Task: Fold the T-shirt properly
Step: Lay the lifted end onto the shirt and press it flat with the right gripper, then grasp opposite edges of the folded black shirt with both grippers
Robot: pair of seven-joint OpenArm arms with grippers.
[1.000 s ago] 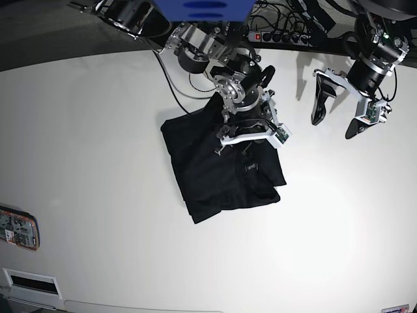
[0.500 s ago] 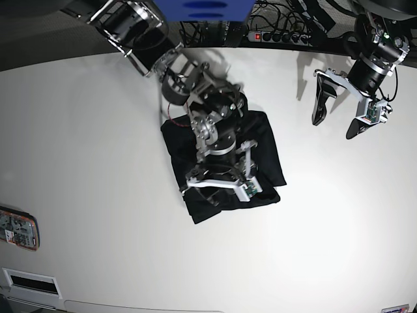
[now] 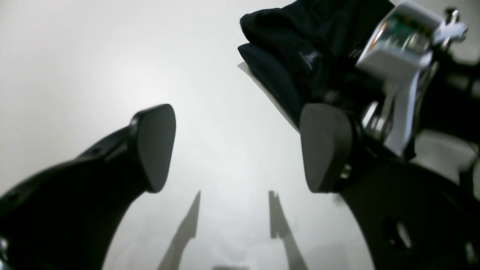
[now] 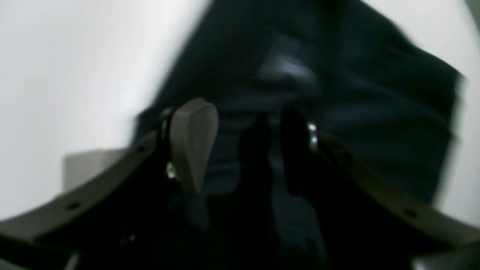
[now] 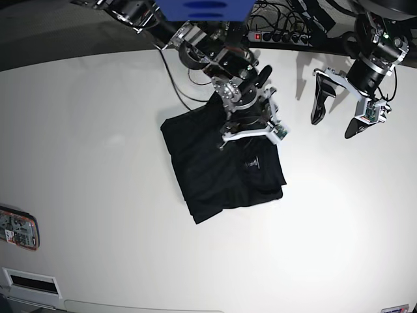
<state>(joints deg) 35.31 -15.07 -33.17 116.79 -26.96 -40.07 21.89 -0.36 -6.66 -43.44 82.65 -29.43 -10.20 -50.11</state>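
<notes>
Hovering over the cloth, my right tool (image 5: 251,134) sits at the far edge of the plain black short-sleeved soft cloth T-shirt (image 5: 221,166); its jaws stand partly apart, and the blurred right wrist view shows dark cloth beneath and between them, but I cannot tell whether any fold is actually pinched. My left tool (image 5: 339,107) hangs well apart from the shirt, over bare counter, jaws spread wide with nothing between them.

Shirt position: near the middle of the white counter (image 5: 98,163), toward the far side, lying as a rough, crooked rectangle several layers thick, small white label mark (image 5: 251,167) facing up near the right tool.

Risks, as I judge them:
- If the right tool lifts with only one layer caught, the stack underneath may peel open and undo the folds.
- If it drags sideways, the soft cloth could bunch or skew further, since nothing pins the other side.
- Edges are already uneven on the near side; another fold on top may lock that crookedness in.
- The left tool is too far off to steady anything quickly.

Count:
- T-shirt: one.
- Tools: two.
- Small red-and-black flat device (image 5: 18,228) at the counter's edge, well clear of the shirt: one.
- Black power strip (image 5: 280,38) with a red switch, behind the counter: one.
</notes>
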